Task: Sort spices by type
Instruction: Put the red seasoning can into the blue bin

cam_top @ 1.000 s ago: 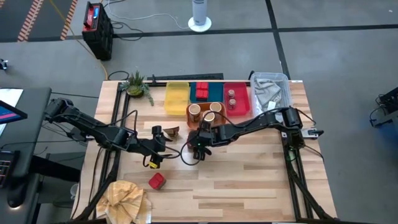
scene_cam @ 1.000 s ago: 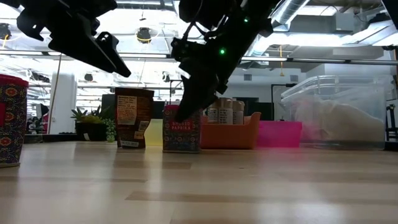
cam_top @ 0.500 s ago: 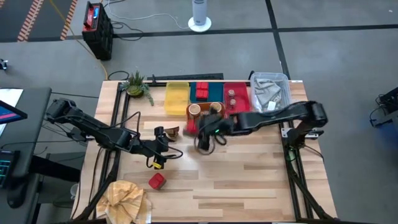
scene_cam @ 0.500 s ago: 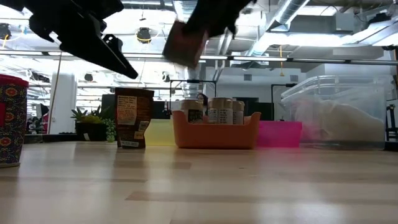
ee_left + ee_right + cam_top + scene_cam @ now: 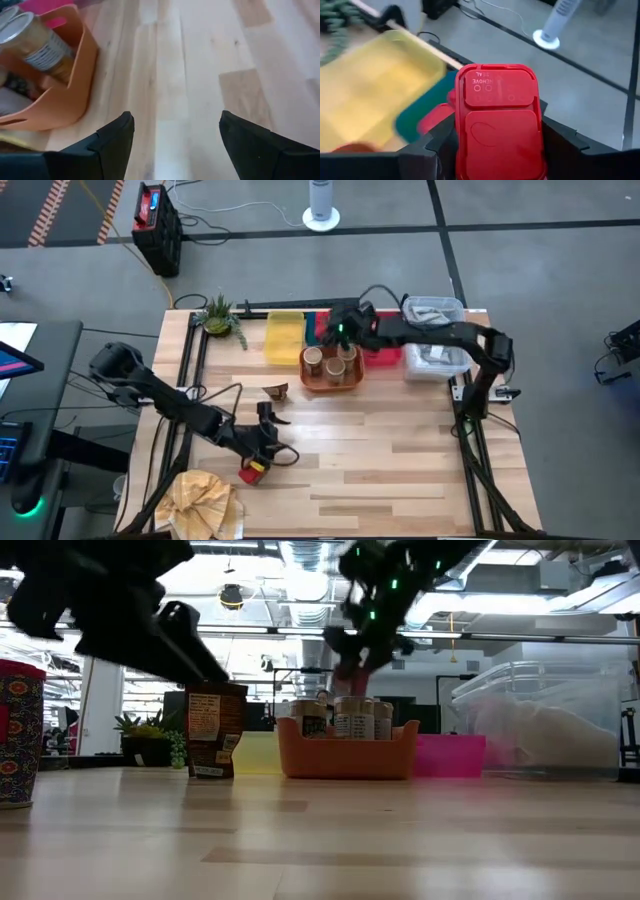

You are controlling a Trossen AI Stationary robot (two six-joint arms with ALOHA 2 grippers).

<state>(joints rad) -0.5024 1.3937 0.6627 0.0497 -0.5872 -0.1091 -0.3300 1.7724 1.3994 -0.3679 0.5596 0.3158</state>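
Right gripper point(image 5: 497, 145) clenched on red tin point(image 5: 498, 125) over blue tray point(image 5: 422, 115); best lowered upright beside other tins before release; left gripper point(image 5: 175, 135) open, empty.

A robotics lab or workshop: a pale wooden tabletop point(image 5: 400, 440) on a black metal frame stands on a grey concrete floor point(image 5: 540, 270), under exposed silver ceiling ducts point(image 5: 470, 560) and strip lights.

Two dark jointed arms, black cables, green lights
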